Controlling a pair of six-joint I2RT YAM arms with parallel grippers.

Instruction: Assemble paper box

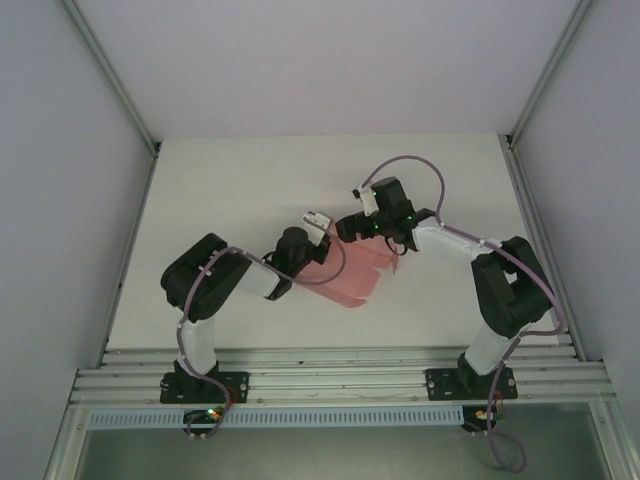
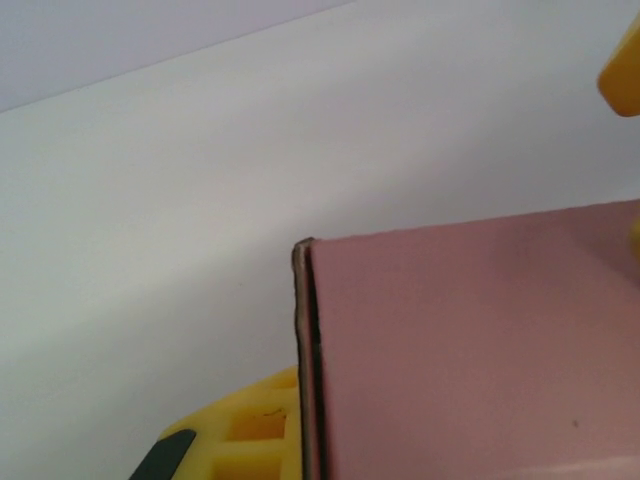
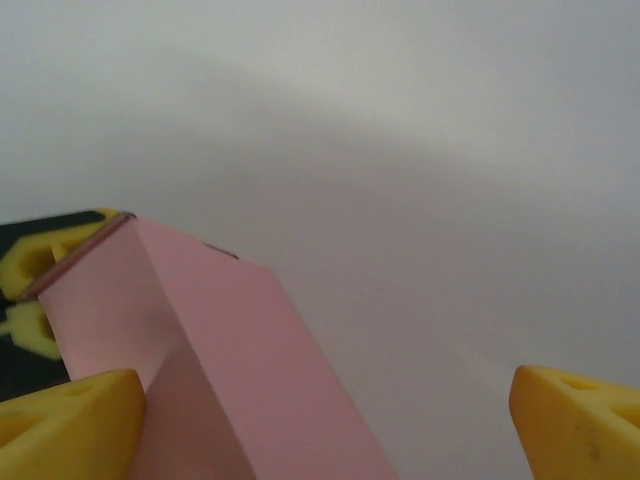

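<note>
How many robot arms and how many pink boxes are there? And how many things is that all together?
Robot arms: 2
Pink box: 1
Total: 3

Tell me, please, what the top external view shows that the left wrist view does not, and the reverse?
Top external: both arms, whose left pincer and right pincer meet at the paper box. Left wrist: close up, the card's layered edge beside a yellow finger. Both: the pink paper box over the white table.
</note>
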